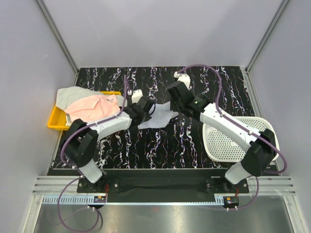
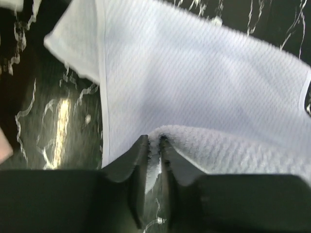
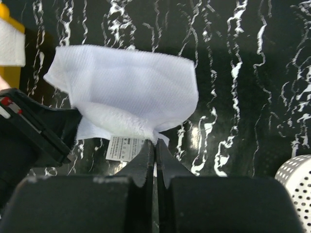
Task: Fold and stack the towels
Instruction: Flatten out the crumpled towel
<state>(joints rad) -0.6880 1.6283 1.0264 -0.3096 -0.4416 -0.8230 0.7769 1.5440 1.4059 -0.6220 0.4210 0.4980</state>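
At the middle of the dark marbled table (image 1: 233,92), a white towel (image 1: 160,118), rumpled, stretched between two grippers. At its 9 o'clock edge, the left gripper (image 2: 153,141): jaws almost together, only a narrow slit between them, a raised ridge of the terry cloth caught between the black fingers (image 2: 135,158). Beyond them, toward 12 o'clock in the left wrist view, the rest of the cloth spread wide, with a hemmed border down its 9 o'clock side. At the towel's 1 o'clock corner, the right gripper (image 3: 155,143): jaws pressed tight, fingertips nipping a bunched bit of the edge, cloth fanning out toward 12 o'clock from the pinch. Just at 9 o'clock of that pinch, a small printed label (image 3: 121,147) hanging under the hem. Farther toward 9 o'clock in the right wrist view, the black body of the left arm (image 3: 34,131), partly covering the towel's lower corner. No telling whether the middle of the cloth touches the surface or hangs clear of it. At the table's 9 o'clock edge, a yellow tray (image 1: 54,122), heaped with a pink towel (image 1: 90,108) and, at 11 o'clock of that, a greyish-white towel (image 1: 73,94) spilling over the rim. At the table's 4 o'clock, a white mesh basket (image 1: 223,145), partly under the right arm (image 1: 228,124), well apart from the white towel.
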